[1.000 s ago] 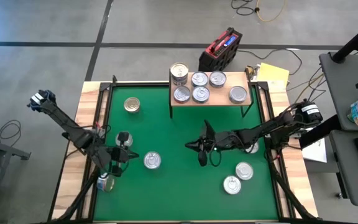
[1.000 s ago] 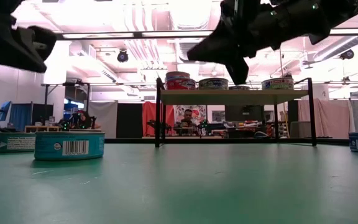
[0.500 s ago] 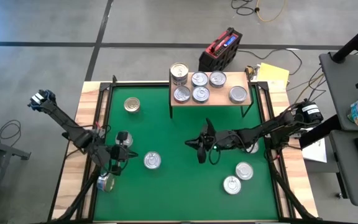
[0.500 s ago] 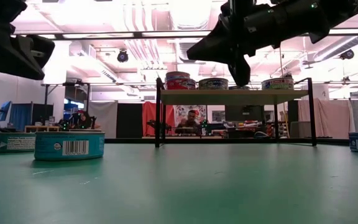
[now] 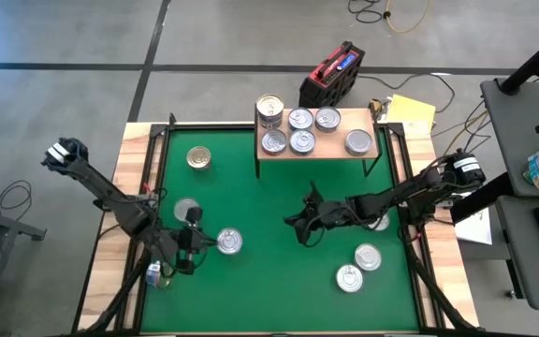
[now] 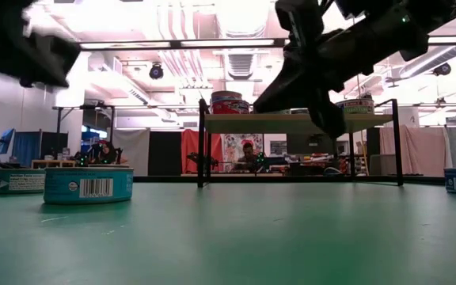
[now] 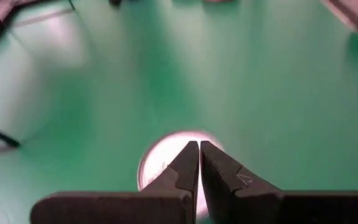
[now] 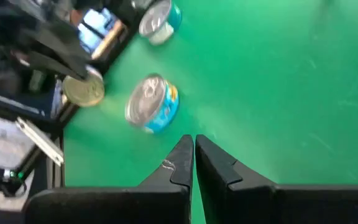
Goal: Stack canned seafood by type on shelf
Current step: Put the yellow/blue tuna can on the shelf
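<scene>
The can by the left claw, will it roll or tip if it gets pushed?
The can rests flat on the green mat, so it would probably slide, not roll. It looks short and wide, so tipping seems unlikely. Its metal lid may be slippery.

You had almost nothing readable here. The nearest can [image 6: 88, 184] in the low view showed a barcode on its blue side label, but the digits under the bars were too small for you to read. The can at the left edge [image 6: 22, 181] carried a pale label panel whose print could not be made out. The tins on the shelf [image 5: 316, 145] showed no wording you could read.
</scene>
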`<move>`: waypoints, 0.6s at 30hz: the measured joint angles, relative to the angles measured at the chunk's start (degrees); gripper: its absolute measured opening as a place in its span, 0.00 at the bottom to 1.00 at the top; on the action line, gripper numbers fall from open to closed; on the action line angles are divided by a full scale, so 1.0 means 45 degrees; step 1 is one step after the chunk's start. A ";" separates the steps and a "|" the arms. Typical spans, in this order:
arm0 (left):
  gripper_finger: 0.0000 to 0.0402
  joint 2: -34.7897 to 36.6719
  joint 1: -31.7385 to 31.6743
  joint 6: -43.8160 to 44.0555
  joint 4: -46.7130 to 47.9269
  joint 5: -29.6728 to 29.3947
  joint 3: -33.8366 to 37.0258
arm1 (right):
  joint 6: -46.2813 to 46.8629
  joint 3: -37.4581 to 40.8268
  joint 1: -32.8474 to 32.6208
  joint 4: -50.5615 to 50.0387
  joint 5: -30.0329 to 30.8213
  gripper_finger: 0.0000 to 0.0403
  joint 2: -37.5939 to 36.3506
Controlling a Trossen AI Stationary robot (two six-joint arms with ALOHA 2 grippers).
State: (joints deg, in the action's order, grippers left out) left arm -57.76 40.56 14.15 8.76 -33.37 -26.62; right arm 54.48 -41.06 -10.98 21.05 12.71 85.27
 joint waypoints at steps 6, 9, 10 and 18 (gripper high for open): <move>0.00 -0.0712 0.0000 -0.0582 0.3812 -0.0329 -0.3122 | -0.0512 -0.0004 0.0000 -0.0352 -0.0832 0.02 -0.0086; 0.00 -0.0852 0.0000 0.0065 0.5762 -0.0817 -0.4089 | -0.0938 -0.0004 -0.0024 -0.0367 -0.1164 0.02 -0.0168; 0.00 -0.0898 -0.0015 0.0311 0.6130 -0.0813 -0.4252 | -0.0980 -0.0004 -0.0029 -0.0376 -0.1293 0.02 -0.0178; 0.00 -0.1436 -0.0010 0.2560 0.5781 -0.0422 -0.3737 | -0.1076 -0.0004 -0.0029 -0.0415 -0.1594 0.02 0.0045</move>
State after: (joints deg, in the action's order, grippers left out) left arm -64.22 40.51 25.67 34.77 -35.27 -43.44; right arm 49.64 -41.08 -11.11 19.18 5.54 85.47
